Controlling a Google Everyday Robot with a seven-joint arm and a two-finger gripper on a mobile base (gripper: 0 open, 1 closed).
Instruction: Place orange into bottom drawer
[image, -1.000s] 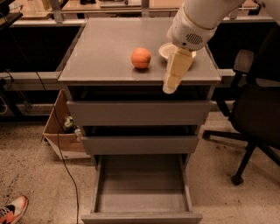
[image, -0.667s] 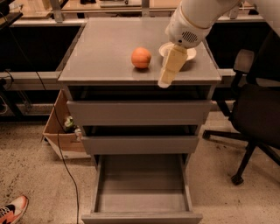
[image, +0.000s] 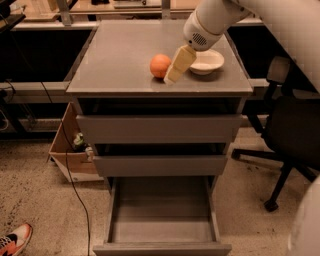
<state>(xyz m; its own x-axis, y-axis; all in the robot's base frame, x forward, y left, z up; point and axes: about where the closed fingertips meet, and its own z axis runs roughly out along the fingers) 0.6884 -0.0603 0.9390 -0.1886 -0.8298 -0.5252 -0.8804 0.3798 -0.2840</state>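
Camera view: gripper (image: 172, 74) still well above the cabinet top (image: 120, 55), slanting in from the right, tip just beside the orange (image: 160, 65). Perhaps touching its right flank; cannot tell. Cannot tell either whether spread or closed. Does not appear clamped on the fruit. Orange resting near the middle of the top, toward the front, with bare grey surface to its left. White bowl (image: 206, 61) just behind the gripper, on the right. Bottom drawer (image: 162, 222) pulled out and bare inside, well below, under two shallower drawer fronts.

Judged from this layout, main risk of a roll. Round, smooth, free on a flat top with no visible lip. With a sideways nudge from the tip rather than a clean straddle, likely to trundle left across the open surface or forward over the front edge. From there, might drop into the open tray by luck, or strike the drawer front and bounce to the floor toward the cardboard box (image: 67, 150). With an off-centre squeeze, apt to squirt out. With too deep a descent, scraping on the top. With a careless swing back, a knock to the bowl. Further on, danger of clipping the upper drawer fronts while lowering, and of a bounce out if released from too high.
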